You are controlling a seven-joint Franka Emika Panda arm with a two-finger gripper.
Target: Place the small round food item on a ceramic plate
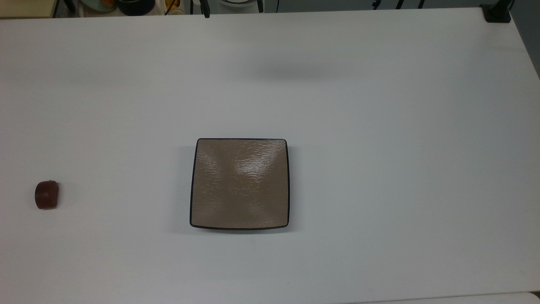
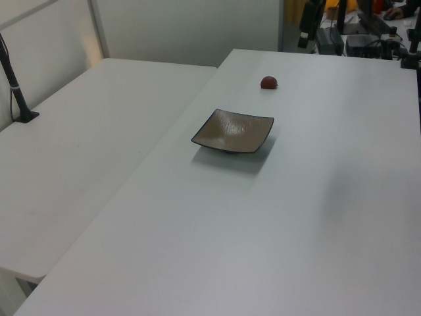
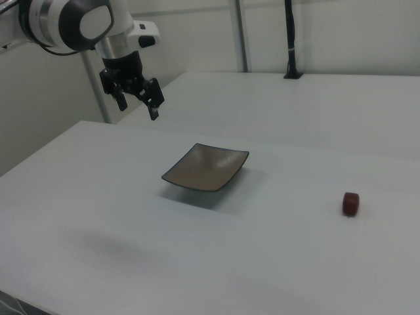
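The small round food item (image 1: 46, 194), a glossy reddish-brown chunk, lies on the white table far to the top view's left of the plate; it also shows as the chunk (image 2: 268, 82) and the chunk (image 3: 351, 203). The ceramic plate (image 1: 239, 184) is square, tan-brown with a thin dark rim, and nothing lies on it; it is the plate (image 2: 233, 131) and the plate (image 3: 206, 167). My gripper (image 3: 139, 108) hangs open and empty high above the table, toward the right view's upper left of the plate and far from the food item. Its two dark fingertips (image 1: 205, 10) poke in at the top view's upper edge.
The white table (image 1: 379, 169) is broad, and a second white table (image 2: 79, 151) adjoins it. A black post (image 2: 16, 85) stands on that second table. A black clamp (image 1: 498, 12) sits at the top view's upper right corner. Clutter lies beyond the far edge.
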